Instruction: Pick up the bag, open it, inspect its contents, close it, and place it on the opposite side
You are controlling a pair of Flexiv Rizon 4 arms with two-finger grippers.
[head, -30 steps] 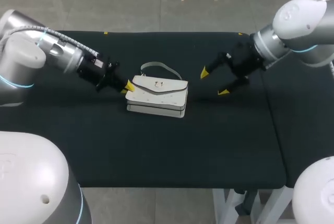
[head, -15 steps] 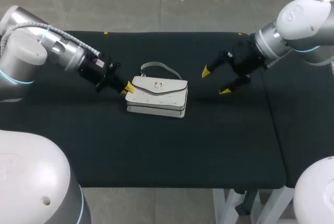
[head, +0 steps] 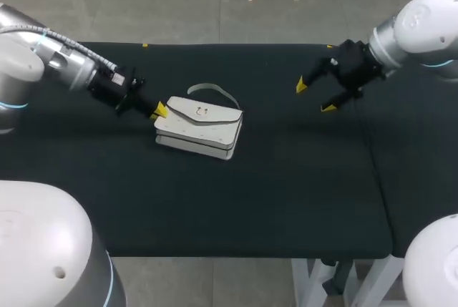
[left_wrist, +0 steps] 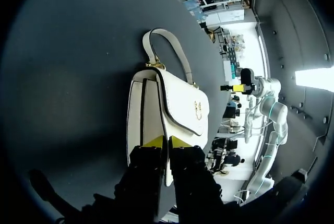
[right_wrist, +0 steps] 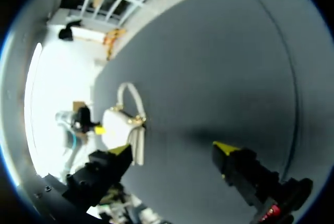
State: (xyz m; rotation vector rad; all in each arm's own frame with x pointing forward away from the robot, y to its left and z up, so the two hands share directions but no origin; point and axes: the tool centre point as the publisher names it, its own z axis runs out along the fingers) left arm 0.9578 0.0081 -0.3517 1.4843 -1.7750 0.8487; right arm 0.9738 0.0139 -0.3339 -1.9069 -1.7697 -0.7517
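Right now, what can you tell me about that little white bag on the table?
The bag is small and white, and looks like leather with dark-edged seams. It has a fold-over flap, shut, with a gold clasp, and a short curved handle lying behind it. It lies flat on the black table, flap side up and slightly askew. The left hand pinches the end nearest that arm; nothing else touches it.
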